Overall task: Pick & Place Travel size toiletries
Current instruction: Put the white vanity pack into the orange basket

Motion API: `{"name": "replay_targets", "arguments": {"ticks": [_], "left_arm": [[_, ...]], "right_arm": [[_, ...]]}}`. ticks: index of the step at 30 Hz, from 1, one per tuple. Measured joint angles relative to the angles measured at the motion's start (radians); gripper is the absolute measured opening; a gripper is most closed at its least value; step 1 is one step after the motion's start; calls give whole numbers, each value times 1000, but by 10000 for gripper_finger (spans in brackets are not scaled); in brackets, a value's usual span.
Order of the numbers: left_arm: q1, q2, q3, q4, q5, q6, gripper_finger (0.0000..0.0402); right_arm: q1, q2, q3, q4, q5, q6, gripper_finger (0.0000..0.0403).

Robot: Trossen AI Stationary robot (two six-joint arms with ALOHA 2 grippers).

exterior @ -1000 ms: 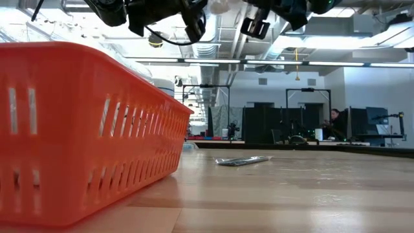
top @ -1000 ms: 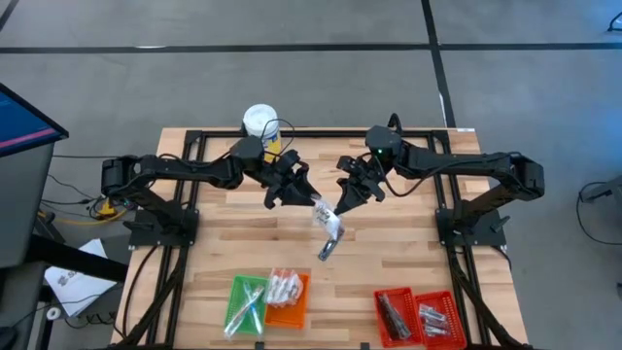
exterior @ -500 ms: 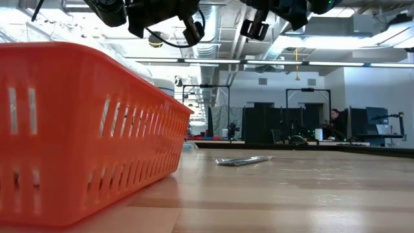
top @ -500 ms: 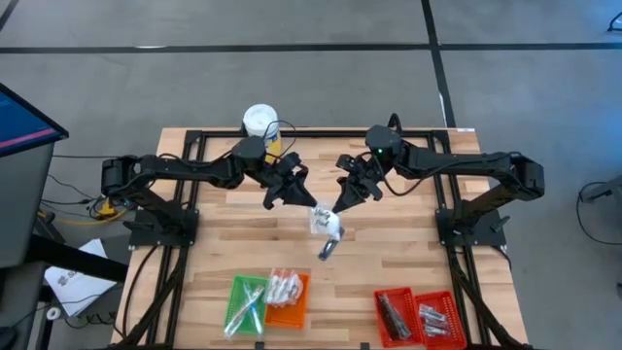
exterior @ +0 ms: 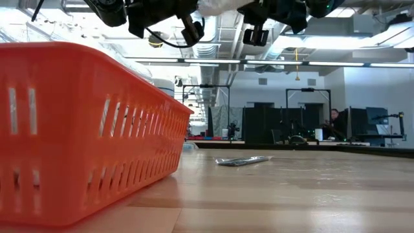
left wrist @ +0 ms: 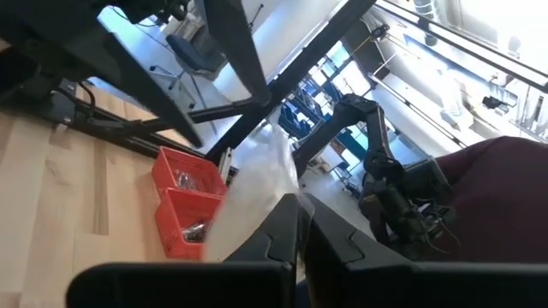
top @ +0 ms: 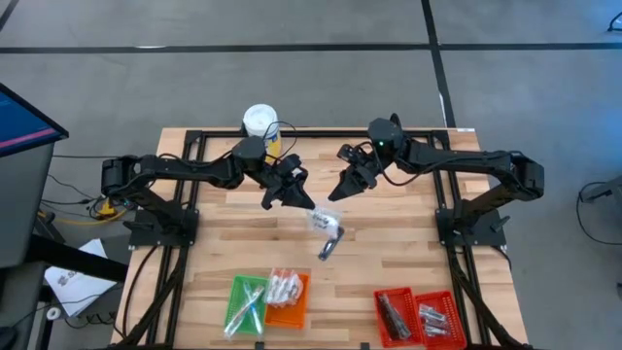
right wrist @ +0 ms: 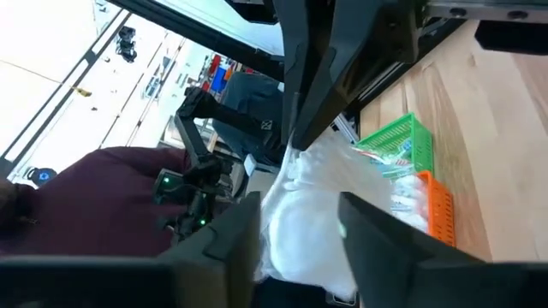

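A white crinkly packet [top: 321, 220], one of the travel size toiletries, hangs in the air over the middle of the table. My left gripper [top: 303, 202] is shut on it. My right gripper [top: 340, 192] stands open just beyond the packet's far right side. In its wrist view the packet [right wrist: 317, 214] shows between the spread fingers, and I cannot tell whether they touch it. A slim dark grey tube [top: 330, 244] lies flat on the table below the packet. My left gripper pinches the packet's upper edge [left wrist: 276, 190] between its two fingers. The fingers come about level from the table's left. The packet is lifted clear of the table and hangs past the fingertips, toward the right gripper.
A green tray [top: 245, 303] and an orange tray [top: 288, 297] with toiletries stand at the near edge, left of centre. Red trays [top: 416, 316] stand at the near right. A white-lidded tub [top: 259, 121] stands at the far edge. The orange tray [exterior: 77, 129] fills the low view's left.
My left gripper has shut on the packet that the right gripper held up. My right gripper has then opened, let go and drawn back a little toward the table's far right. The packet stays in the air, now held by the left gripper.
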Motion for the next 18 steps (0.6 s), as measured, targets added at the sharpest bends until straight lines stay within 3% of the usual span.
{"name": "replay_targets", "arguments": {"ticks": [8, 12, 18], "left_arm": [[0, -8, 0, -13, -37, -25, 0], [6, -68, 0, -103, -131, -14, 0], [29, -252, 0, -364, -341, 76, 0]], "right_arm": [[-5, 0, 0, 0, 2, -2, 254], [-30, 0, 0, 0, 51, -2, 270], [-85, 0, 0, 0, 185, 0, 270]]}}
